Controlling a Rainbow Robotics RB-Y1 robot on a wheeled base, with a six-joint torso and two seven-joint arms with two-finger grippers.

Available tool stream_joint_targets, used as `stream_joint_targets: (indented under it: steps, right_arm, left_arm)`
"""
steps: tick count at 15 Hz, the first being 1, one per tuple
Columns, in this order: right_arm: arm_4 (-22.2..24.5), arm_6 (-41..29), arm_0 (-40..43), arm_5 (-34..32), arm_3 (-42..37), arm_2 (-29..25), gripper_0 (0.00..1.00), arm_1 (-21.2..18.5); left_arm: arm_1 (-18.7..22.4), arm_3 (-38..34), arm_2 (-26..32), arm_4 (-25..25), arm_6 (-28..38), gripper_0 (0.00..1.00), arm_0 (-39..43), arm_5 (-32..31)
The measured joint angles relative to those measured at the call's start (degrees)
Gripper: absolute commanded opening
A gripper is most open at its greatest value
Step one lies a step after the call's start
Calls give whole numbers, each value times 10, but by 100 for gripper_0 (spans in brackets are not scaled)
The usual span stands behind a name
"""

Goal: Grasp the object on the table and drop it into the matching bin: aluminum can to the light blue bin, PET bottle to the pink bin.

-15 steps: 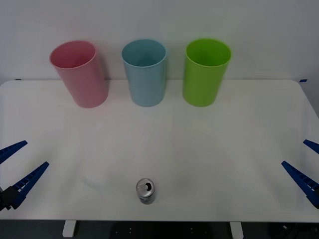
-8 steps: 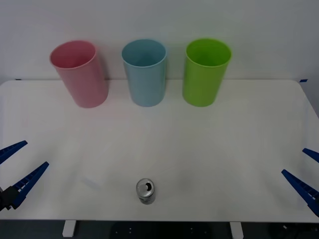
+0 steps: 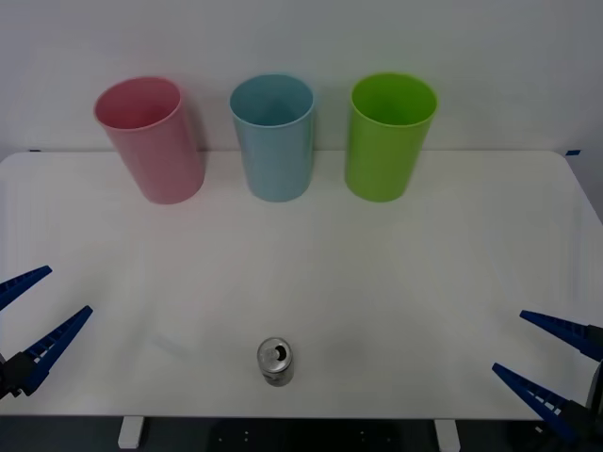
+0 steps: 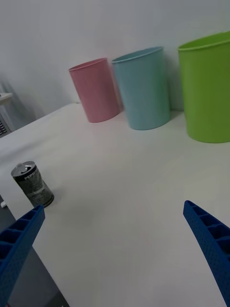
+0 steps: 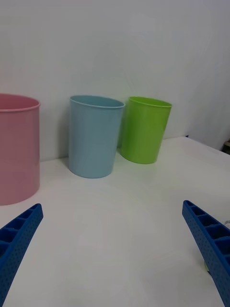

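White tabletop [image 3: 301, 254] against a pale wall, bearing three upright bins along its far edge: pink bin [image 3: 151, 139], light blue bin [image 3: 273, 137], lime green bin [image 3: 388, 135]. Aluminum can [image 3: 275, 362] stands upright near the front edge, well apart from the bins, pull-tab uppermost. Left gripper [image 3: 26, 315] hovers at the table's left edge, fingers spread, nothing held. Right gripper [image 3: 546, 363] sits at the front right corner, likewise spread wide, facing the can. Judged light, thin-walled, smooth and easily dented; a moderate pinch across the mid-body would suit.
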Motion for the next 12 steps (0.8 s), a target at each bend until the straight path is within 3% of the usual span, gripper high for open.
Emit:
stream_joint_targets:
  steps: [7,12]
  right_arm:
    - [42,68,-31,-11,3,71,100,0]
    - [56,98,-94,-35,74,135,100,0]
  left_arm:
    - [0,0,0,0,0,100,0,0]
    - [0,0,0,0,0,100,0,0]
